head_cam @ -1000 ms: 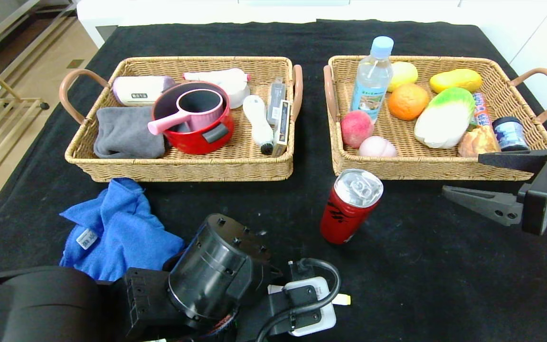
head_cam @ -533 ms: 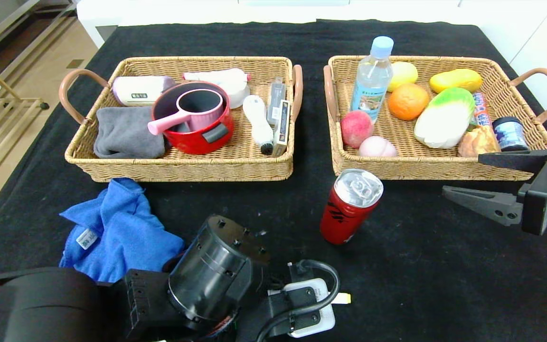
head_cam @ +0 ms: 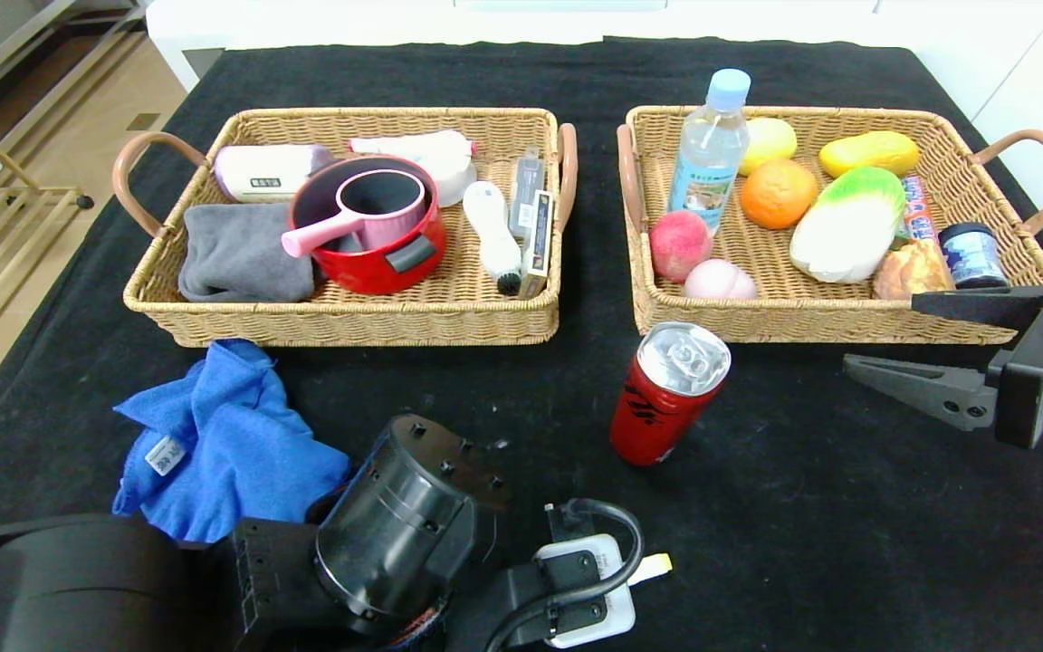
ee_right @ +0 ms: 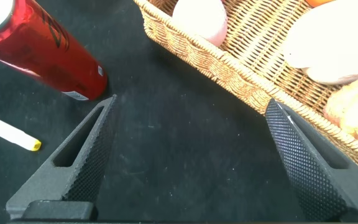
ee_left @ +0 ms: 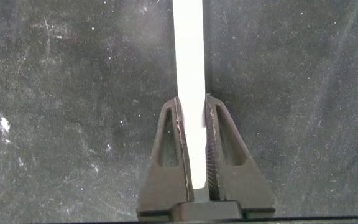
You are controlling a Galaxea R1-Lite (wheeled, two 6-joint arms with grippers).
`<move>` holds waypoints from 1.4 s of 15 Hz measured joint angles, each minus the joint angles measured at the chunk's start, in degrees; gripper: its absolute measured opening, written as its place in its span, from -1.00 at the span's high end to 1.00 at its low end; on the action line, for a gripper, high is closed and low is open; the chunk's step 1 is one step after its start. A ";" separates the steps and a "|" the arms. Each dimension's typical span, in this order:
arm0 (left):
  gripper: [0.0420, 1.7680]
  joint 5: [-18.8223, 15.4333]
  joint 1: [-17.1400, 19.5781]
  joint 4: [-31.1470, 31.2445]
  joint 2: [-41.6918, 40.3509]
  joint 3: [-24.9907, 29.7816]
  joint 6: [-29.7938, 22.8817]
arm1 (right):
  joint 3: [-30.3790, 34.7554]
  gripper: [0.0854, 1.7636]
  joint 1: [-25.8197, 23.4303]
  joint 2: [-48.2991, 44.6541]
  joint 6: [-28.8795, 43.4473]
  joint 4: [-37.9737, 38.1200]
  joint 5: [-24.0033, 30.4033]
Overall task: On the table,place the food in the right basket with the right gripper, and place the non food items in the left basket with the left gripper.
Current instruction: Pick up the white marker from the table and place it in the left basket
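My left gripper is shut on a thin white marker low over the black table near the front edge. In the head view only the marker's yellow-tipped end shows past my left wrist. It also shows in the right wrist view. A red drink can stands upright in front of the right basket, which holds fruit, a bottle and other food. A blue cloth lies crumpled in front of the left basket. My right gripper is open and empty, right of the can.
The left basket holds a red pot, a grey cloth, a brush and boxes. Both baskets have looped handles at their ends. The black tablecloth is bare at the front right. The floor drops off at the far left.
My left wrist has shifted slightly toward the near edge, and the marker's yellow tip has moved a little to the right. The right arm has not moved.
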 joint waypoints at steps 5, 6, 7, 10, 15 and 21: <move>0.77 0.00 -0.06 0.00 -0.22 0.22 0.05 | -0.02 -0.94 0.00 0.00 0.02 0.00 0.04; 0.77 0.00 -0.06 0.00 -0.24 0.22 0.05 | -0.02 -0.94 0.00 0.00 0.00 0.00 0.02; 0.77 0.00 -0.09 -0.02 -0.24 0.22 0.05 | -0.02 -0.94 0.00 0.00 0.02 0.00 0.02; 0.77 -0.11 -0.20 0.13 -0.61 0.24 -0.09 | -0.02 -0.94 0.02 0.00 0.00 0.00 0.00; 0.77 -0.30 -0.61 0.11 -3.63 1.46 -0.24 | -0.02 -0.94 0.02 0.00 0.00 -0.02 0.02; 0.77 -0.28 -1.22 -0.11 -10.61 2.26 -0.39 | -0.02 -0.94 0.00 0.00 0.02 -0.02 0.00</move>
